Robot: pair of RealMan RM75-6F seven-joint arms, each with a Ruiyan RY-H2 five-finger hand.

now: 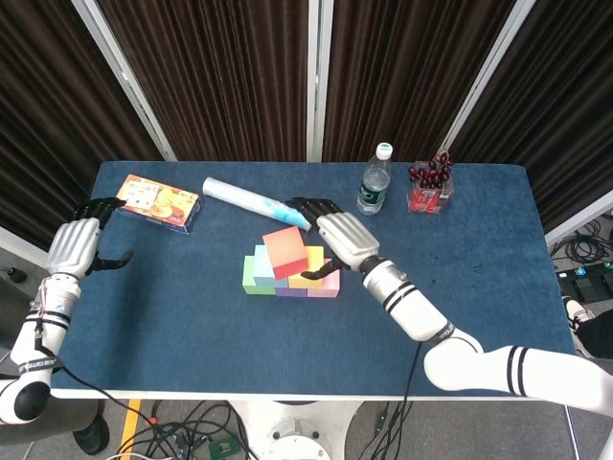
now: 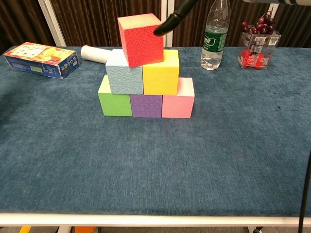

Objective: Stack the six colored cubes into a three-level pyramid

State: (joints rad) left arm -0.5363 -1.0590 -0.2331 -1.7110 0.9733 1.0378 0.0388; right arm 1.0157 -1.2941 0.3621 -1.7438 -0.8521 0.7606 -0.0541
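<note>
**Red cube tops the pyramid, right hand just beside it**

Red foam, pebbled on its faces, marks the top cube point(image 1: 285, 251) in the head view. It sits slightly turned on the middle row, just left of the right hand point(image 1: 341, 238). That hand's dark fingers point(image 1: 305, 204) spread past the cube's far right corner, and its thumb lies over the yellow cube point(image 1: 312, 267); whether any finger touches the red cube cannot be told from here. Far to the left, the left hand point(image 1: 77, 244) hovers at the table point(image 1: 479, 287) edge, fingers loosely apart, holding nothing, beside a printed carton point(image 1: 159, 202).

From the chest camera the stack reads clearly: green cube point(image 2: 114, 96), purple cube point(image 2: 146, 105) and pink cube point(image 2: 178, 99) below, pale blue cube point(image 2: 124, 72) and yellow above, red on top, tilted and off square. A single dark fingertip point(image 2: 163, 28) sits at the red cube's upper right edge; the rest of the hand is cut off. This view shows the embossed texture and the felt-like blue tabletop. The left hand is out of frame here.
</note>
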